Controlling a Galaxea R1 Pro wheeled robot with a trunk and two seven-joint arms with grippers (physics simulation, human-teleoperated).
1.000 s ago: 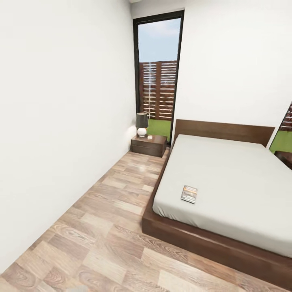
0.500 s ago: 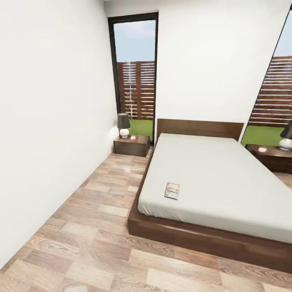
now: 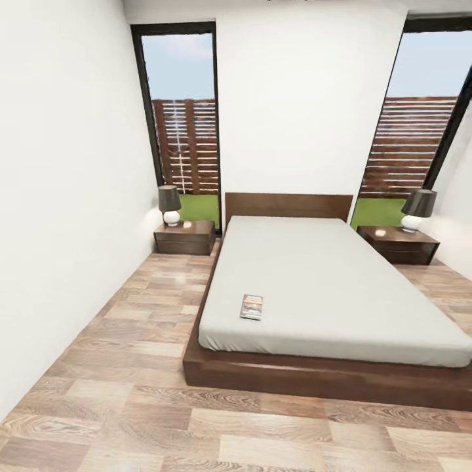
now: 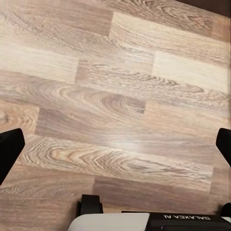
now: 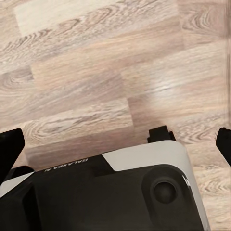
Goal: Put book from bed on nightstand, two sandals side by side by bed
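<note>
- Two claws of mine hung over bare wood-plank floor: the left gripper had its fingertips spread wide at opposite edges of its wrist view, nothing between them; the right gripper was likewise parted and held nothing, with part of my white and black base beneath it.
- One bed stood ahead of me, its foot nearest, pale mattress on a dark brown frame, headboard against the far white wall.
- One book lay flat on the mattress, near the foot and close to the left edge.
- Two nightstands flanked the head of the bed: the left nightstand and the right nightstand, each carrying a dark-shaded lamp.
- Two tall dark-framed windows stood behind them, showing slatted fence and grass.
</note>
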